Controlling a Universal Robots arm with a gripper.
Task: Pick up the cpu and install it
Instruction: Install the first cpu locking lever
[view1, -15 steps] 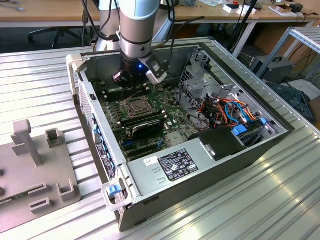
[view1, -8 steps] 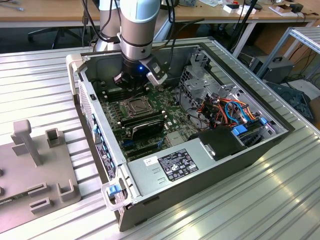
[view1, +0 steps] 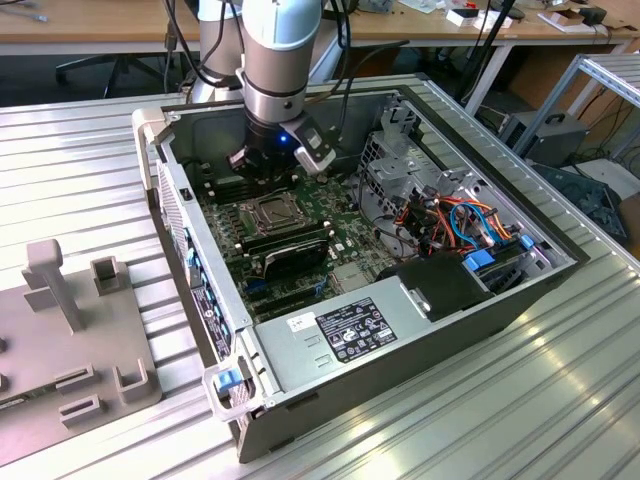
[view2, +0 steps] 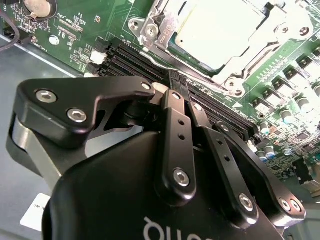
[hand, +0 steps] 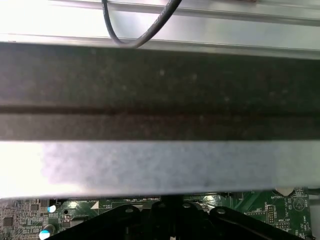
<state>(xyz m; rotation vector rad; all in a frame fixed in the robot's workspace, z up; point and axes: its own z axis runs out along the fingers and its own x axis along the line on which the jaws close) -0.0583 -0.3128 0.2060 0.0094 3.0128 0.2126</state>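
Observation:
The cpu (view2: 220, 25) is a pale silver-grey square lying flat inside the socket's metal frame (view2: 150, 30) on the green motherboard (view2: 75, 30). In the exterior view the socket (view1: 270, 212) sits mid-board in the open computer case (view1: 420, 330). My gripper (view1: 264, 172) hangs low inside the case, just behind the socket, over the black memory slots (view2: 235, 112). In both wrist views its black fingers (view2: 172, 95) meet at the tips, gripper (view2: 175, 82) (hand: 170, 202) shut, with nothing visible between them. The tips stand beside the frame, apart from the chip.
Case walls (view1: 190, 230) ring the board; one wall (hand: 160, 100) stands close behind the gripper. A black graphics card (view1: 290, 250) lies in front of the socket. A drive cage with coloured cables (view1: 450, 215) and a power supply (view1: 350, 335) fill the rest. A grey fixture (view1: 70, 330) stands outside.

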